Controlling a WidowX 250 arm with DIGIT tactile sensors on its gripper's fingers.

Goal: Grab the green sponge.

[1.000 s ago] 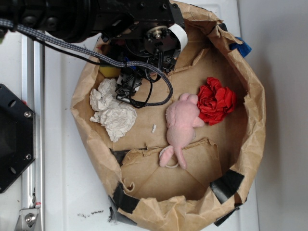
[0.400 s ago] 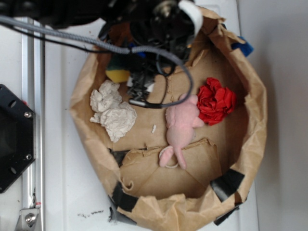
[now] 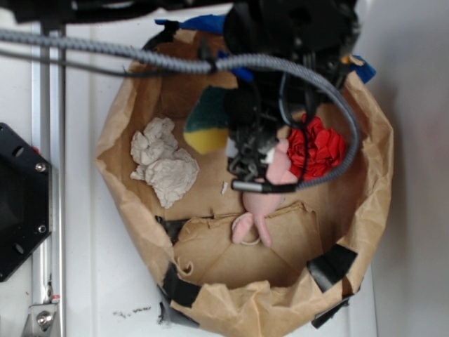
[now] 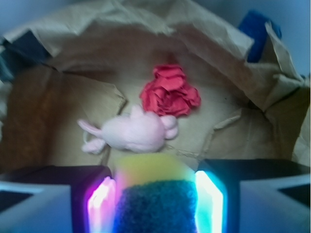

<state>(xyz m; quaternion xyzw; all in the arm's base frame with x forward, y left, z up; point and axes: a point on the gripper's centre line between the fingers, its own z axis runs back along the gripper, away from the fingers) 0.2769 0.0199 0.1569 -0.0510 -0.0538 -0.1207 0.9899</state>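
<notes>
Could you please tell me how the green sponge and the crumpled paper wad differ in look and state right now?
The green sponge is a neat block, dark green over yellow; the crumpled paper wad is an irregular off-white lump. The sponge sits between the fingers of the gripper, which press its sides, while the wad lies loose and untouched on the brown paper liner. In the exterior view the sponge appears raised; the wad rests flat. Both look roughly similar in size.
</notes>
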